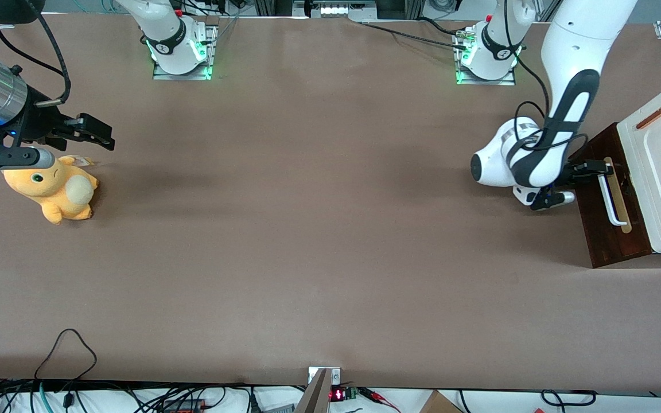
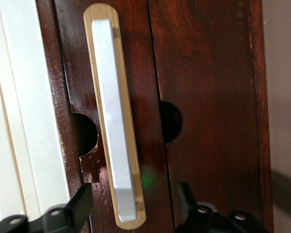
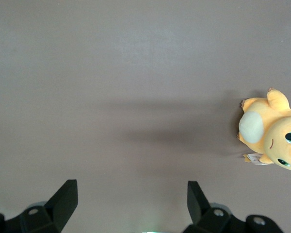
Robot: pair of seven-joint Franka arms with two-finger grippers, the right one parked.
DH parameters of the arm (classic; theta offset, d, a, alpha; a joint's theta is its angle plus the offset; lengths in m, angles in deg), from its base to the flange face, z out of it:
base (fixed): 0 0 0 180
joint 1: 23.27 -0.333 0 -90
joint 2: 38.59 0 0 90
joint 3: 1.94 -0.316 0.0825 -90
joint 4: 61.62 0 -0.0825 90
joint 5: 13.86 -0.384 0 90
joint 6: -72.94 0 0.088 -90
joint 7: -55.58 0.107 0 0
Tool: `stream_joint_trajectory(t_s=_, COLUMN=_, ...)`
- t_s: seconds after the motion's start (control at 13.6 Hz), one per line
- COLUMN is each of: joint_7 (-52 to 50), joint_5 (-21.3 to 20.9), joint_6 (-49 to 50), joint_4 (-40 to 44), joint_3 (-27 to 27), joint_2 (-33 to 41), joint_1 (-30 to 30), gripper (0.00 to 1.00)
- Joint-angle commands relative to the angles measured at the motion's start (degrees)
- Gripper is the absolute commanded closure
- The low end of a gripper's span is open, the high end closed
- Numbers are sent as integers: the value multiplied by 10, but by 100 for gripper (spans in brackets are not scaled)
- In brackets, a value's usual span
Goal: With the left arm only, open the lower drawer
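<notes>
The gripper (image 2: pixel 134 204) is held wide open, gripping nothing, its fingers (image 2: pixel 81 204) straddling one end of the white handle (image 2: pixel 112 126) so it can be clamped. The lower drawer (image 1: pixel 606 201), at the working arm's end of the table, looks shut.

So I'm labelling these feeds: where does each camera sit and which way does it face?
Front view: high above the brown table, looking down; white left arm at the dark brown wooden lower drawer.
Left wrist view: faces the drawer's white bar handle; open black two-finger gripper astride it.
Right wrist view: faces the table; shares the orange plush toy with the front view.
</notes>
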Motion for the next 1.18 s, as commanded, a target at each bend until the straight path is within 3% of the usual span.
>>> stream_joint_trajectory(t_s=0.0, joint_7=-11, joint_5=-30, joint_6=11, joint_4=0, joint_3=2, joint_2=-1, joint_1=3, gripper=32)
stream_joint_trajectory(t_s=0.15, joint_7=-2, joint_5=-53, joint_6=11, joint_4=6, joint_3=1, joint_2=-2, joint_1=-2, gripper=31)
stream_joint_trajectory(t_s=0.81, joint_7=15, joint_5=-73, joint_6=6, joint_4=23, joint_3=-3, joint_2=-14, joint_1=-18, gripper=35)
stream_joint_trajectory(t_s=1.11, joint_7=15, joint_5=-73, joint_6=6, joint_4=23, joint_3=-3, joint_2=-19, joint_1=-21, gripper=54)
